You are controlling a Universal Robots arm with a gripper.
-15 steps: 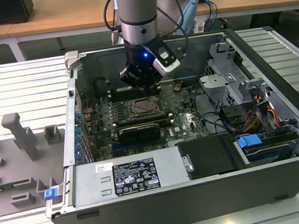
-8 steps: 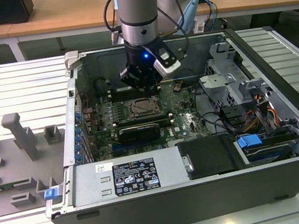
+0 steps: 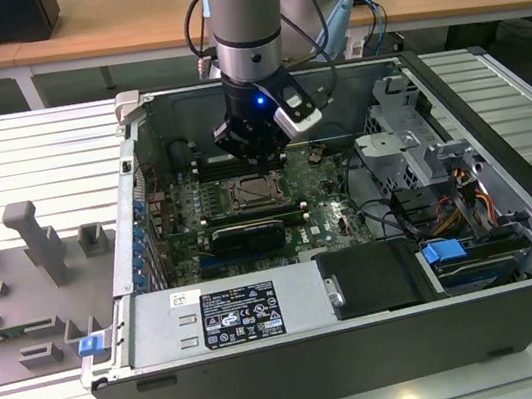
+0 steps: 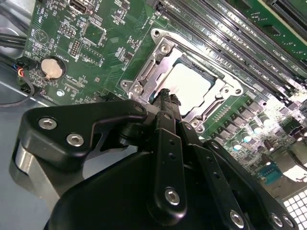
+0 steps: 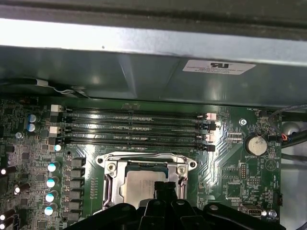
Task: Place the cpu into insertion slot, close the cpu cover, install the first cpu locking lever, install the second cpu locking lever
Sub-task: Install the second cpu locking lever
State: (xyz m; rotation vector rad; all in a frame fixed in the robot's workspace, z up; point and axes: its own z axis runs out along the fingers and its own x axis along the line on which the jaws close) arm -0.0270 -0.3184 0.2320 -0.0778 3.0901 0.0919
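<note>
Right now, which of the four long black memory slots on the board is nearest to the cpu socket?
The fourth long black slot, running directly along the insertion slot rim; the other three lie beyond it, toward the case wall.

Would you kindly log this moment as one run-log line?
gripper: shut, empty, just above socket edge | cpu: seated in insertion slot | cpu cover: down around cpu

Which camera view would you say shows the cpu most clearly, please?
The second wrist view: the cpu lies seated in its socket, its pale top largely unobstructed beyond the end effector. In the first wrist view the end effector hides part of it. In the exterior view it is small, below the arm.
</note>
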